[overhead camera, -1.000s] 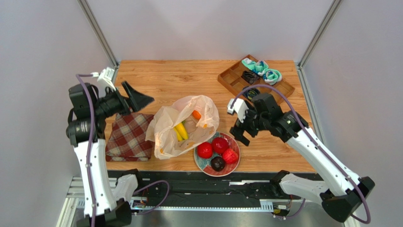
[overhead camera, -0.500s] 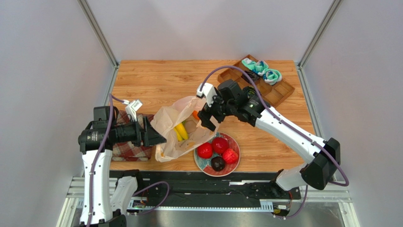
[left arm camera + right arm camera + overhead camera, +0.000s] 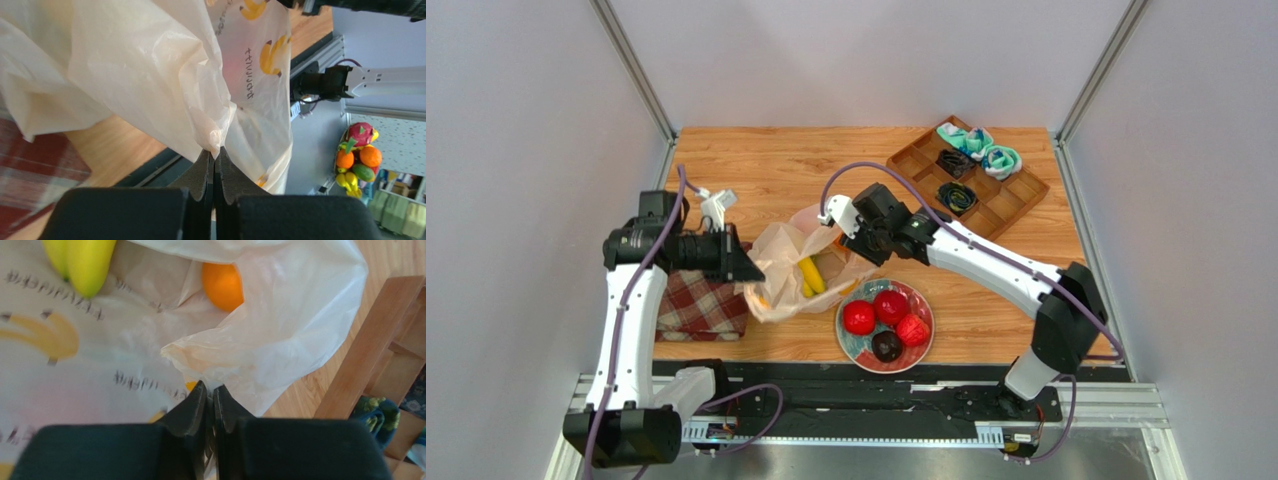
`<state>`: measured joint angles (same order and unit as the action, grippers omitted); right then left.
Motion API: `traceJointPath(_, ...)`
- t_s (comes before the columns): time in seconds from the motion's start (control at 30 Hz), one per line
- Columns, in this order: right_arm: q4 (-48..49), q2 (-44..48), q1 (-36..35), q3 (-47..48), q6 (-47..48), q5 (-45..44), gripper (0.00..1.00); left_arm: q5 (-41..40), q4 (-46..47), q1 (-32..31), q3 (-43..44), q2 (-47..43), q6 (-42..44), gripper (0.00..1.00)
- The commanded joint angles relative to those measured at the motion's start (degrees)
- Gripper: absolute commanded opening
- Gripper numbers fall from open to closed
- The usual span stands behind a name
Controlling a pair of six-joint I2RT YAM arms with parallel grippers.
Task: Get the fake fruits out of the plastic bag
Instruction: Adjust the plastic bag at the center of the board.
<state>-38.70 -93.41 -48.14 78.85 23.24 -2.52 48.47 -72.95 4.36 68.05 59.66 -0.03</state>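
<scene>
Plastic bag (image 3: 783, 262): left claw (image 3: 215, 153) now clamped on edge, right claw (image 3: 210, 388) seemingly too; both earlier apart.

Seen from above, the right tool (image 3: 210, 389) covers the orange (image 3: 222, 285) and the far side of the plastic bag (image 3: 784, 262), the left arm (image 3: 631, 300) hides part of the plaid cloth (image 3: 701, 308) by the counter's (image 3: 776, 160) left edge, and the right wrist view crops the bananas (image 3: 80, 260) at its top.
</scene>
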Motion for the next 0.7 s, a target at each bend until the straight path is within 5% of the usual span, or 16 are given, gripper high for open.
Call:
traceJointPath(0.0, 1.9, -8.6, 4.5, 15.3, 4.3, -2.5, 0.00, -1.1, 9.6, -0.2, 14.3, 7.6, 0.6, 0.00)
traceJointPath(0.2, 3.7, -17.1, 9.0, 44.0, -0.7, 1.7, 0.00, 0.7, 11.6, -0.6, 39.8, 21.6, 0.3, 0.00)
traceJointPath(0.3, 5.8, -13.7, 9.0, 45.3, -4.8, 7.3, 0.00, 2.0, 12.7, -0.5, 51.7, 24.4, -2.1, 0.00)
traceJointPath(0.37, 6.6, -7.5, 8.8, 41.6, -7.2, 9.8, 0.00, 4.2, 14.6, -0.6, 56.0, 24.1, -2.9, 0.00)
traceJointPath(0.5, 6.5, 4.5, 7.9, 19.7, -10.4, 15.5, 0.00, 7.2, 12.5, -0.6, 52.2, 18.1, -1.2, 0.00)
traceJointPath(0.67, 5.2, 18.3, 7.6, -7.8, -14.5, 18.3, 0.00, 6.7, 4.5, -0.6, 25.9, 5.6, 4.3, 0.00)
